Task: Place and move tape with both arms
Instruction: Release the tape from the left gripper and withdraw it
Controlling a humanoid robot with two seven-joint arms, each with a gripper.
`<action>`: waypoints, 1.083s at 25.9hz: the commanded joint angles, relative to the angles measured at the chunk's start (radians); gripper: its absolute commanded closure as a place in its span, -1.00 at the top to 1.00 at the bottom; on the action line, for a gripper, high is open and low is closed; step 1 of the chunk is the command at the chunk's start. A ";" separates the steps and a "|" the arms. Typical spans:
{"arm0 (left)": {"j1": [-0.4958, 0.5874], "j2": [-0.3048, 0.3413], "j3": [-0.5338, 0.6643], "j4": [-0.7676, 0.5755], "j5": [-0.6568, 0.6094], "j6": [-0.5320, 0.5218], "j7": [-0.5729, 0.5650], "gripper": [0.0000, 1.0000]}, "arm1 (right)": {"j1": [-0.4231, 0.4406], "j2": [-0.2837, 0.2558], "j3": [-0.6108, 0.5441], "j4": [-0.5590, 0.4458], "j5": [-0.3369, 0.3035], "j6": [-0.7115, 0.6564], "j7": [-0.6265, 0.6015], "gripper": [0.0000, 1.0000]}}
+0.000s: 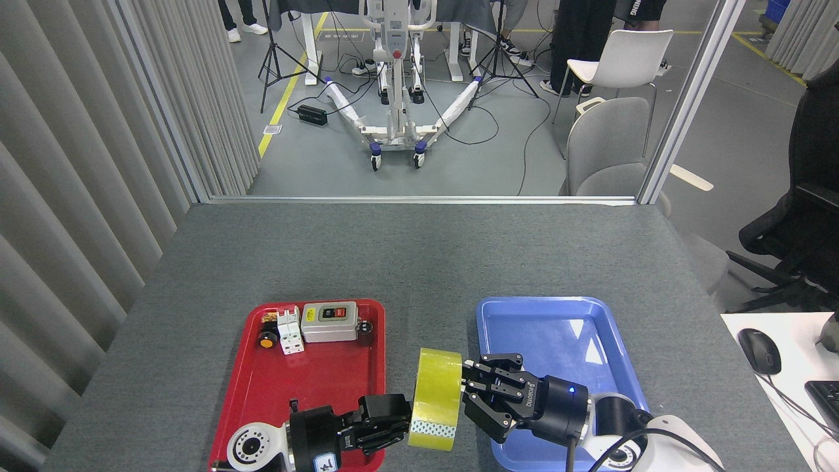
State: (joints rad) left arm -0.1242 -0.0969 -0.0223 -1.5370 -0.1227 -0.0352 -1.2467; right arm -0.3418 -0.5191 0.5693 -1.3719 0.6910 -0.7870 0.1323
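Fingers of both arms (393,423) (482,396) clasp the upright tape (436,400) between them.

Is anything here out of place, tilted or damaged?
Nothing looks damaged or spilled. The tape stands on edge between the red tray and the blue tray, pressed from both sides by the left gripper and right gripper.

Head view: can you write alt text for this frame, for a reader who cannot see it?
Two black grippers, left gripper and right gripper, hold an upright yellow tape roll between them, above the grey table between a red tray of electrical parts and an empty blue tray. Both sets of jaws press against the roll.
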 commanded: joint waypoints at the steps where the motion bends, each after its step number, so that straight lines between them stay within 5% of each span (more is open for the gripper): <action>1: 0.000 0.003 0.004 0.000 0.000 0.001 0.003 -1.00 | 0.004 0.001 0.000 0.000 -0.001 0.002 0.004 -0.37; 16: 0.000 0.003 0.050 0.017 -0.015 -0.022 0.016 -1.00 | 0.003 0.005 0.000 0.004 0.001 0.002 0.003 -0.38; 20: 0.000 0.009 0.067 0.026 -0.038 -0.086 0.018 -0.37 | 0.003 0.008 0.000 0.004 0.001 0.002 0.003 -0.38; 24: 0.000 0.011 0.073 0.035 -0.091 -0.115 0.052 0.64 | 0.000 0.011 0.000 0.004 0.002 0.002 0.003 -0.39; 28: 0.000 0.014 0.077 0.035 -0.094 -0.115 0.061 0.93 | 0.000 0.024 0.000 0.002 0.004 0.002 0.003 -0.42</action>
State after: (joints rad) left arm -0.1239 -0.0849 0.0485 -1.5025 -0.2087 -0.1448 -1.1964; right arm -0.3416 -0.5037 0.5688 -1.3686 0.6930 -0.7826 0.1418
